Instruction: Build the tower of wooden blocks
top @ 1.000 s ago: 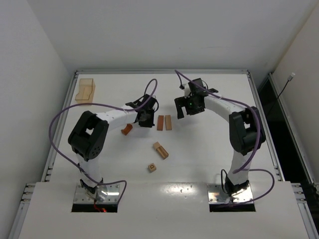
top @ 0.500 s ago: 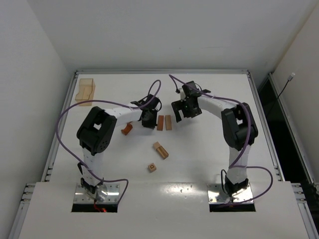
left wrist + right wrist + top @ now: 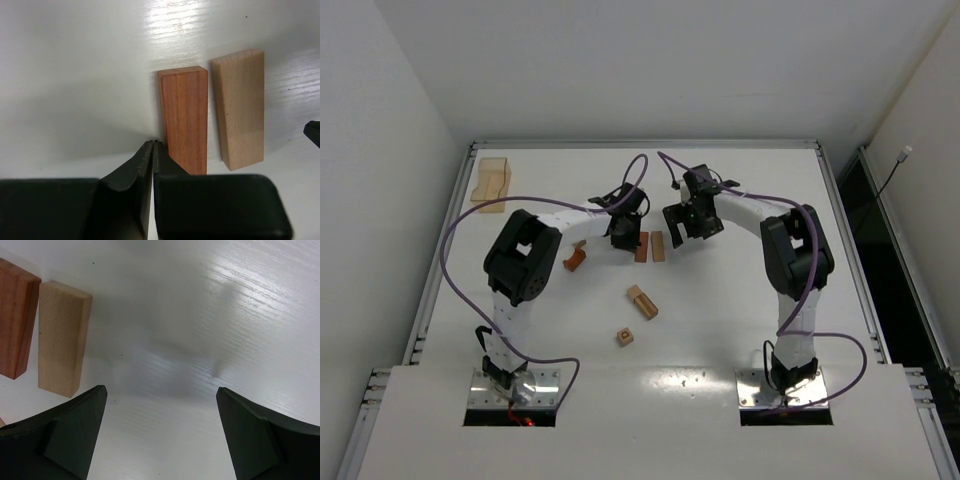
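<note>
Currently no tower stands: the wooden blocks lie loose on the white surface [image 3: 740, 290]. Near the middle, a red-brown bar [image 3: 184, 120] and a tan bar [image 3: 240, 107] lie flat side by side with a thin gap between them, the red-brown one on the left. To their left lies a small red-brown arch piece [image 3: 574, 260]. Nearer the arm bases a tan block [image 3: 641, 301] lies at a slant, and nearer still sits a small tan cube [image 3: 625, 337] with a dark mark on top.

The left fingers [image 3: 142, 162] are pressed together and hold nothing. Their tip sits low, right at the left long side of the red-brown bar; whether it touches the wood cannot be told. The right fingers [image 3: 75, 430] are spread wide and empty, over bare surface just right of the tan bar.

Both bars are plain rectangular slabs with sharp edges. The red-brown one shows straight lengthwise grain, the tan one a finer, paler grain. The surface is glossy with faint ribbing. In the far left corner sits a pale wooden box [image 3: 491, 181].
</note>
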